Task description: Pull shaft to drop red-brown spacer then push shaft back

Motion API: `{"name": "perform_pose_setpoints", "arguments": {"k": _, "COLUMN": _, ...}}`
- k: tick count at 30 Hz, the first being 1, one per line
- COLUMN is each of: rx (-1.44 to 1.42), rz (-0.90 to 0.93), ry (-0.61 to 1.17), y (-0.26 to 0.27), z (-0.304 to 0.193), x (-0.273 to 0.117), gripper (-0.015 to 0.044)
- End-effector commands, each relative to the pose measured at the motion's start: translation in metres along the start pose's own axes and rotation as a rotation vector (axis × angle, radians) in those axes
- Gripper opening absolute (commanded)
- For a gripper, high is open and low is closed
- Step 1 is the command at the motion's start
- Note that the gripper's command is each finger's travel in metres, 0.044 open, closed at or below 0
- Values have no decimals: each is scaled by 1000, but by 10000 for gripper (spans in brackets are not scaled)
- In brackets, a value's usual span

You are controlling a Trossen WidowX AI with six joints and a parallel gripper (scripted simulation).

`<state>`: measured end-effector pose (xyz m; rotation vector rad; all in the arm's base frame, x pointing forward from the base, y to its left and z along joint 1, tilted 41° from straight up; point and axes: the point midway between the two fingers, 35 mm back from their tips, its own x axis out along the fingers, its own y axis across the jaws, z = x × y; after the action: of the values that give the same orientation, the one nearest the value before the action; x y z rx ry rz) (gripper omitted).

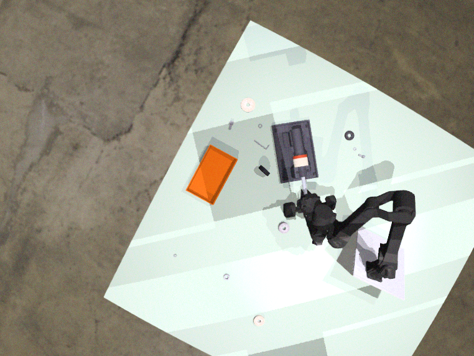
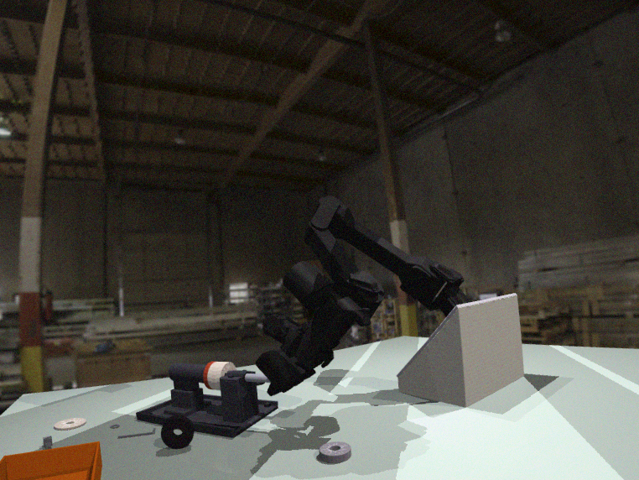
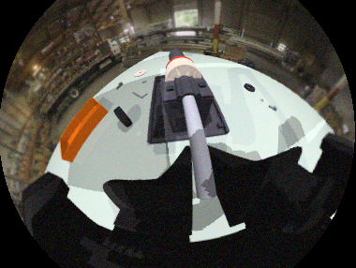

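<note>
My gripper (image 1: 304, 192) (image 2: 269, 382) (image 3: 194, 148) is shut on the outer end of the grey shaft (image 1: 303, 182) (image 2: 255, 378) (image 3: 197, 141). The shaft runs level through the near support block (image 2: 238, 400) (image 3: 187, 90). The red-brown spacer (image 1: 300, 156) (image 2: 205, 375) (image 3: 179, 59) hangs in line with the shaft, against the end of the dark housing (image 1: 297, 135) (image 2: 184, 372) (image 3: 175, 52), with no gap visible. The wider cream spacer (image 1: 300, 162) (image 2: 220, 373) (image 3: 183, 71) sits between it and the support block. The shaft's inner end is hidden.
The dark base plate (image 1: 282, 170) (image 2: 149, 415) (image 3: 154, 133) carries the blocks. A black ring (image 1: 264, 170) (image 2: 168, 432) (image 3: 123, 117) stands on edge left of it. An orange tray (image 1: 211, 174) (image 3: 81, 131) lies farther left. A grey ring (image 1: 279, 228) (image 2: 334, 456) lies near my gripper.
</note>
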<state>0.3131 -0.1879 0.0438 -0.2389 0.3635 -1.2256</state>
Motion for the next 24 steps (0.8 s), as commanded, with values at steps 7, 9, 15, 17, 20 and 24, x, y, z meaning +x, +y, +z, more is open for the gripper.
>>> {"name": "perform_pose_setpoints", "arguments": {"k": 7, "rx": -2, "rz": -3, "ry": 3, "y": -1, "z": -2, "x": -2, "gripper": 0}}
{"name": "perform_pose_setpoints", "arguments": {"k": 9, "rx": -2, "rz": -3, "ry": 3, "y": -1, "z": -3, "x": -2, "gripper": 0}}
{"name": "perform_pose_setpoints", "arguments": {"k": 15, "rx": -2, "rz": -3, "ry": 3, "y": -1, "z": -3, "x": -2, "gripper": 0}}
{"name": "perform_pose_setpoints", "arguments": {"k": 17, "rx": -2, "rz": -3, "ry": 3, "y": -1, "z": -3, "x": -2, "gripper": 0}}
{"name": "perform_pose_setpoints", "arguments": {"k": 20, "rx": -2, "rz": -3, "ry": 3, "y": -1, "z": -3, "x": -3, "gripper": 0}}
{"name": "perform_pose_setpoints", "arguments": {"k": 24, "rx": -3, "rz": -3, "ry": 3, "y": -1, "z": -3, "x": -3, "gripper": 0}}
